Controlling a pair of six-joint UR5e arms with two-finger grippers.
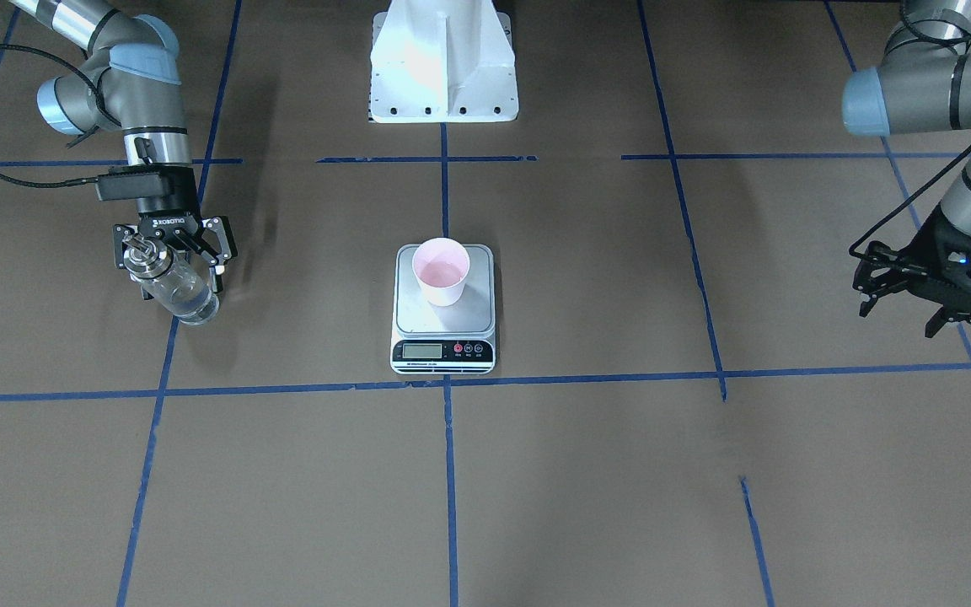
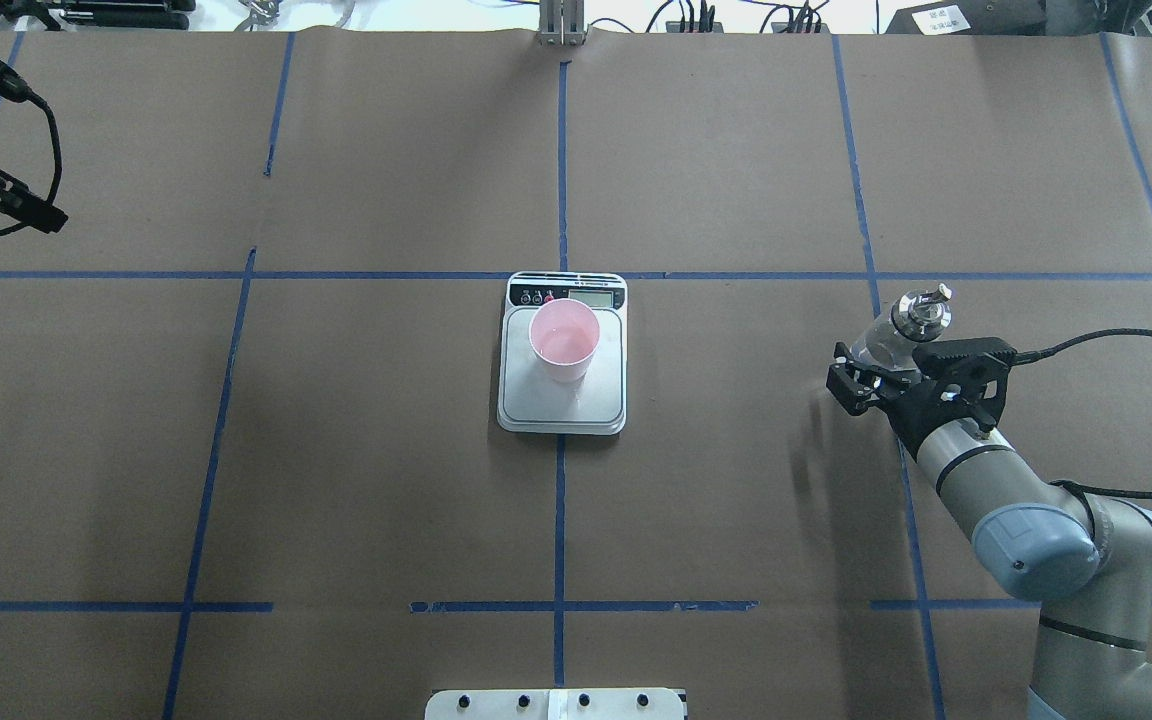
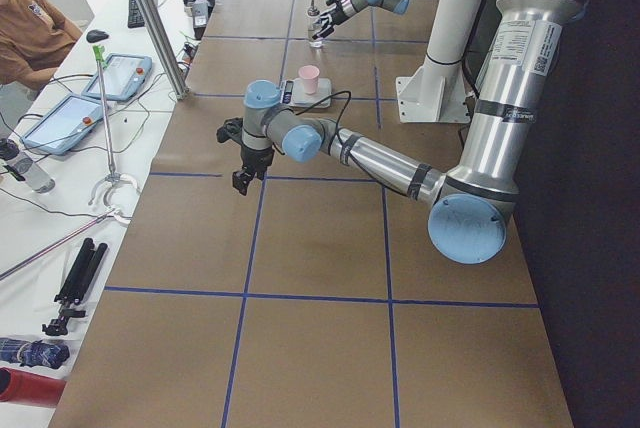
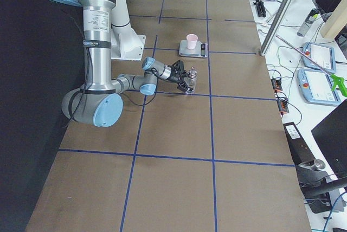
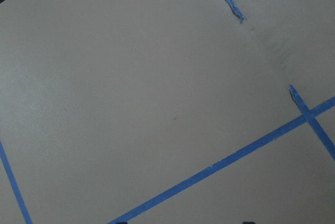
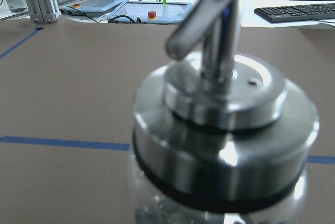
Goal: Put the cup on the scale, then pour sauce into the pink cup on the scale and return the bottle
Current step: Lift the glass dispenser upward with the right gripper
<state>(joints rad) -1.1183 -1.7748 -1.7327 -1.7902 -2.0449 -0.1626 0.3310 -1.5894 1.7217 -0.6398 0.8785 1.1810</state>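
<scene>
**A:** What is the right pincer doing?

**B:** It is open around the bottle, with its fingers on both sides of the clear glass just below the shiny silver cap. In the right wrist view that cap fills the frame, and the thin spout rises from it. Clear sauce shows through the lower part of the glass.

**A:** Is the bottle standing on the desk?

**B:** It sits low over the brown desk, beside a blue tape line. I cannot tell whether its base touches the surface.

**A:** And the cup?

**B:** The pink cup stands upright on the scale, on the half of the silver platform away from the display (a small grey LCD in the black front strip). The scale lies at the middle of the desk, well apart from the bottle.

**A:** Where is the other arm?

**B:** The left pincer hangs open and empty above the desk on the opposite side, well apart from the scale.
</scene>
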